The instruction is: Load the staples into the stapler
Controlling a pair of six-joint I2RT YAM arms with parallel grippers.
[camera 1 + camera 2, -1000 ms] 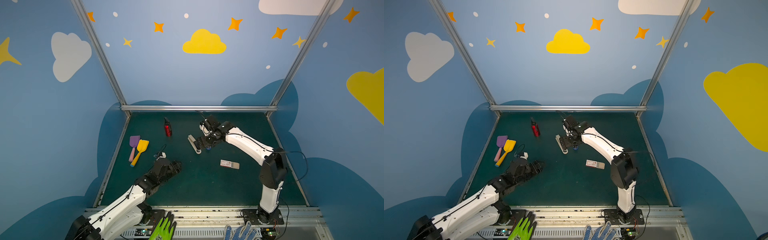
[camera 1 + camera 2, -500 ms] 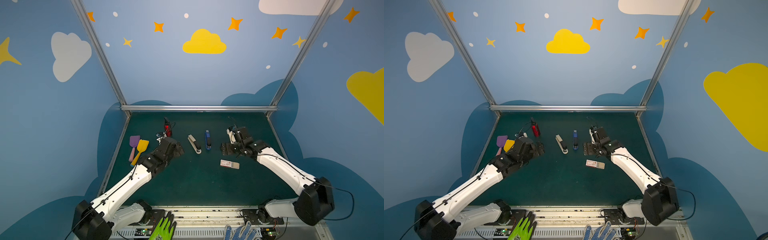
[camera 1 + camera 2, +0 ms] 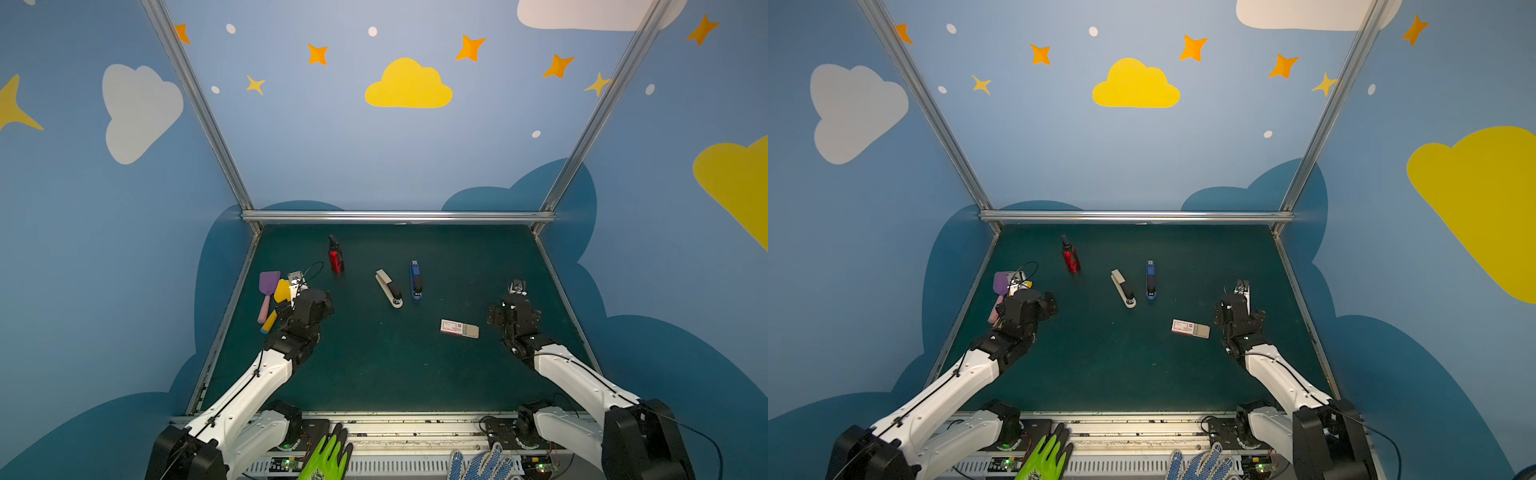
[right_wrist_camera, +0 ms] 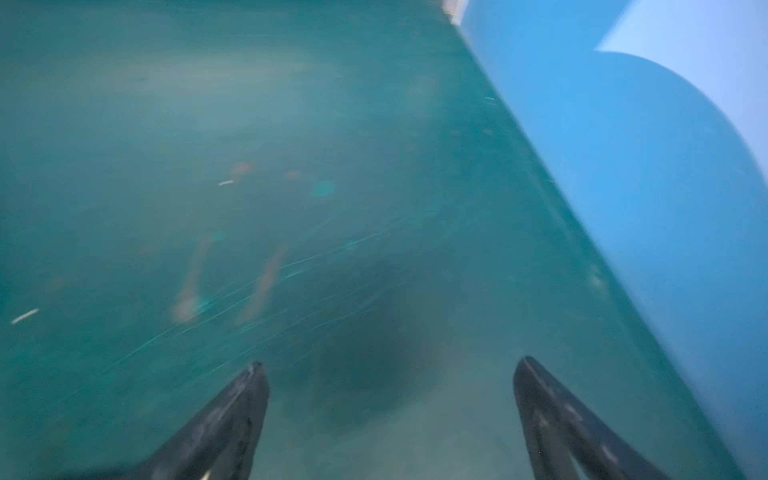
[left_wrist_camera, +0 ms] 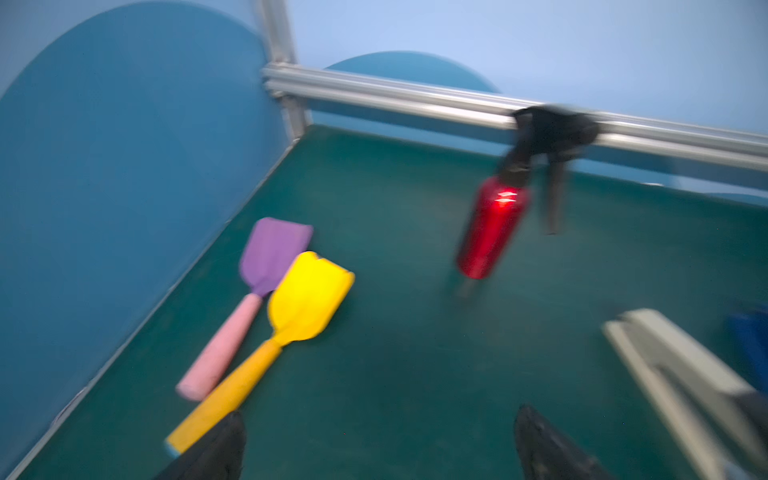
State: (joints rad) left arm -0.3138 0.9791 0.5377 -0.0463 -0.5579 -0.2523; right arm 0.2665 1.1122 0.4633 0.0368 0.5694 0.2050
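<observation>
1. Two grippers had their jaws spread wide and empty: your right gripper (image 4: 391, 362) over bare green mat (image 3: 374, 374), your left gripper (image 5: 380, 412) near the yellow spatula (image 5: 309, 291).
2. In both top views the staple box (image 3: 459, 328) lay flat at about 9 o'clock from the right gripper and near it. The left sat well apart, so the right arm looked the better pick.
3. Its long axis ran roughly 9-to-3, slightly tilted.
4. It was flat white cardboard with red print and a plain tan end; the staples were too small to see.
5. Your beige stapler (image 3: 389, 288) and blue stapler (image 3: 416, 279), both slim and closed, lay at 11 o'clock from the box.
</observation>
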